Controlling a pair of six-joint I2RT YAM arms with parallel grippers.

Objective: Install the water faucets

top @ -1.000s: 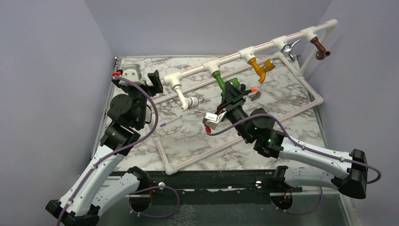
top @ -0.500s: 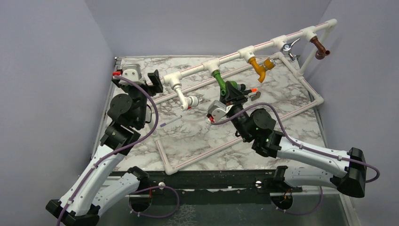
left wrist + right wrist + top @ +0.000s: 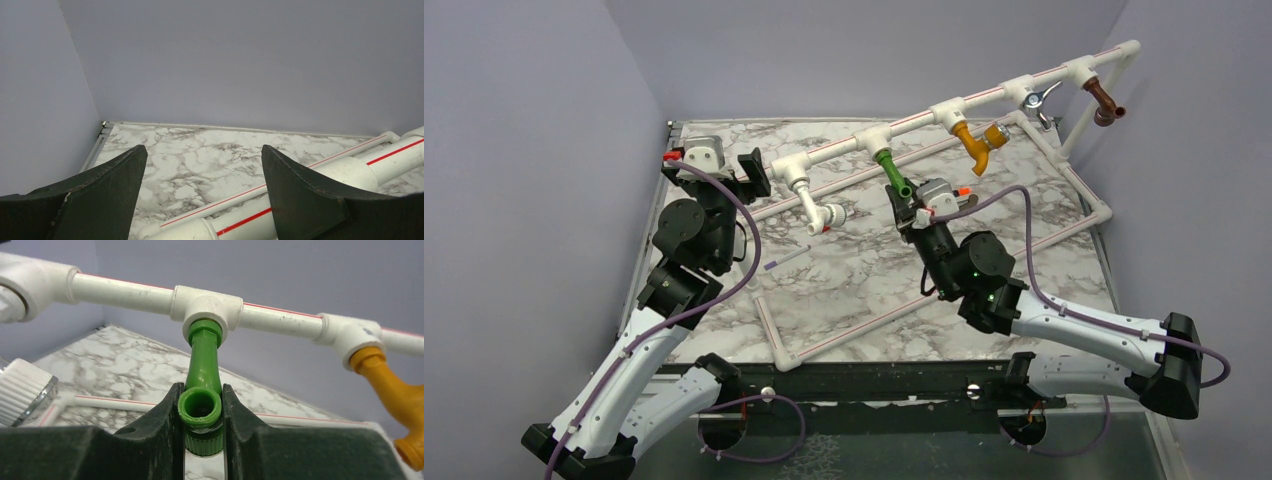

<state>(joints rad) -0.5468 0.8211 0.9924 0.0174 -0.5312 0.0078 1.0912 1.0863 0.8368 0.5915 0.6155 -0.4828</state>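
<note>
Right wrist view — the right gripper squeezes the green faucet, which hangs from the pipe. The left gripper stands wide and empty.

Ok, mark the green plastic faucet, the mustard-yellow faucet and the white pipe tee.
green plastic faucet (image 3: 204,362): right wrist view, its neck.
mustard-yellow faucet (image 3: 389,386): right wrist view, its body.
white pipe tee (image 3: 207,302): right wrist view, its socket.

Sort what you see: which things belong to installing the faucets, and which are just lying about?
Job in hand: green faucet; right hand shut on it; white pipe frame.
Lying about: thin stick on the table; open left hand, holding nothing.
</note>
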